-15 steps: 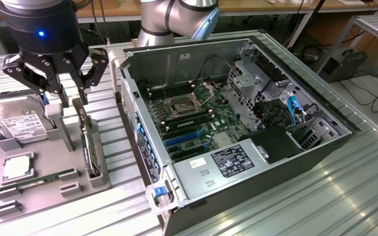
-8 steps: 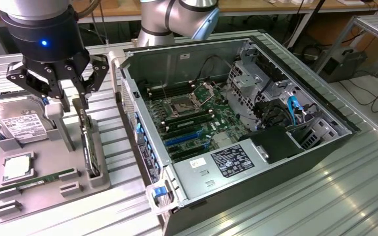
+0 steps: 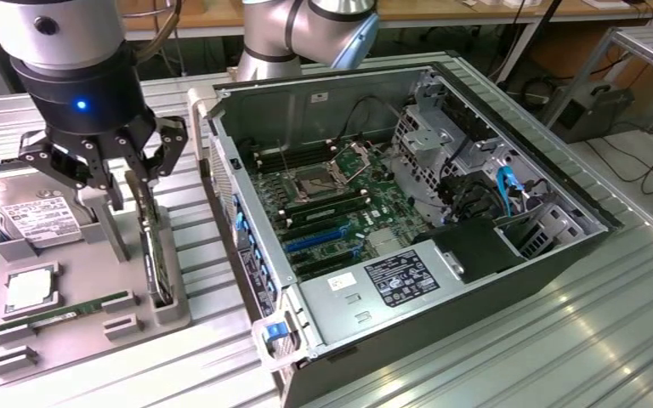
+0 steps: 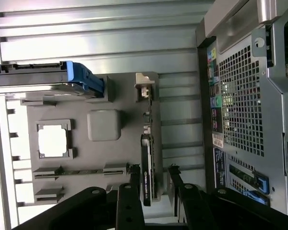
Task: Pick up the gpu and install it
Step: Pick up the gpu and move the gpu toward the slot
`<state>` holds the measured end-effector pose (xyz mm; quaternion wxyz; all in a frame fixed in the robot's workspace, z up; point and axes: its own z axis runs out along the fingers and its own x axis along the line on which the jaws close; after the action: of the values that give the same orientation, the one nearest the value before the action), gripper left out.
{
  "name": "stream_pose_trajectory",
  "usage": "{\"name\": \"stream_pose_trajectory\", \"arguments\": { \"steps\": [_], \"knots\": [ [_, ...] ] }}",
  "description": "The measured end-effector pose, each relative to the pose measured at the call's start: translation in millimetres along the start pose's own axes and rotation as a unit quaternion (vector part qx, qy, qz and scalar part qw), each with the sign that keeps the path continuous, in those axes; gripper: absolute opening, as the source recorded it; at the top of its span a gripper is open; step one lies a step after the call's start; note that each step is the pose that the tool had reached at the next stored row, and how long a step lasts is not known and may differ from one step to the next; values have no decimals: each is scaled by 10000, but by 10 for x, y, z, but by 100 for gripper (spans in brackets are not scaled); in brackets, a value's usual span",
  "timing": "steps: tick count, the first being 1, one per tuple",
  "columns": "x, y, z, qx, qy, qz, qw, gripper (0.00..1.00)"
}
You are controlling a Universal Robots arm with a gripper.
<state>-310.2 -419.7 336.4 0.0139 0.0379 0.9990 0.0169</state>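
Observation:
The gpu (image 3: 152, 255) stands on its edge in a slot of the grey holder tray (image 3: 88, 336), at the exterior view's left. In the wrist view the gpu (image 4: 147, 165) appears edge-on, black with a silver bracket at its far end. My gripper (image 3: 132, 176) hangs just above the card's upper edge, open. Its two black fingers (image 4: 134, 184) straddle the card with a gap on each side, and nothing is held between them.
The open computer case (image 3: 553, 183) lies beside the tray, its motherboard and blue card slots (image 3: 320, 242) exposed. The tray also carries a hard drive (image 3: 37, 219) with a white label, a square processor (image 3: 30, 289) and a narrow memory stick (image 3: 65, 313).

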Motion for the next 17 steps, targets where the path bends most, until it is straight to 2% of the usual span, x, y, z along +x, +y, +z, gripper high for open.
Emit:
{"name": "stream_pose_trajectory", "arguments": {
  "steps": [7,8,10,14,17],
  "knots": [
    [17,-11,178,-2,-18,0,10000,36],
    [22,-15,199,-2,-25,3,10000,36],
    [36,-27,259,-4,-59,19,10000,36],
    [47,-41,319,-7,-105,35,9999,36],
    [72,-50,400,-8,-110,35,9999,36]
  ]
}}
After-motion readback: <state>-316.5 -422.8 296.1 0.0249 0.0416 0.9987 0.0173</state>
